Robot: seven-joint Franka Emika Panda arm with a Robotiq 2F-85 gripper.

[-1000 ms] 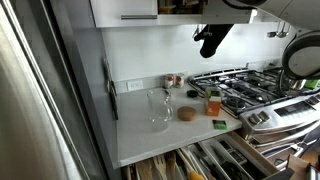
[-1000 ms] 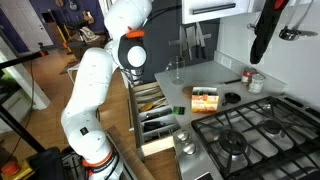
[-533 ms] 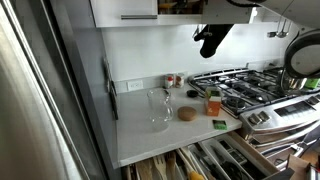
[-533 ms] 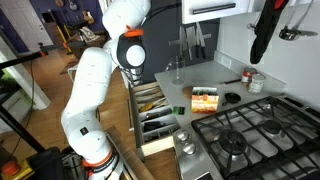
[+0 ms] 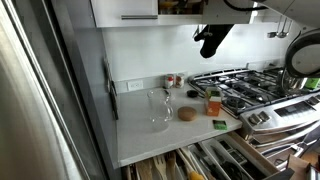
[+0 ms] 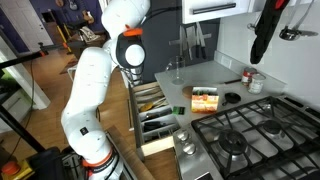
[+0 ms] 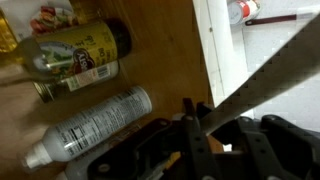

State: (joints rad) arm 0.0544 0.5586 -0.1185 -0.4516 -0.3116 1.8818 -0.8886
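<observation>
While your gripper is hovering with its jaws pinched together on something long and flat, the spray can is sitting just beside it in the wooden cabinet, below the yellow-labelled bottle, probably light, rigid and slick, so you are best gripping across its mid-body.

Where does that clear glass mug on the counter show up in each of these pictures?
Exterior view: the glass mug stands mid-counter, left of a round brown thing.
Exterior view: the mug is small, at the counter's far end.
Wrist view: not in it; bottles on a wooden shelf.
Shared landmark: the gas stove.
</observation>
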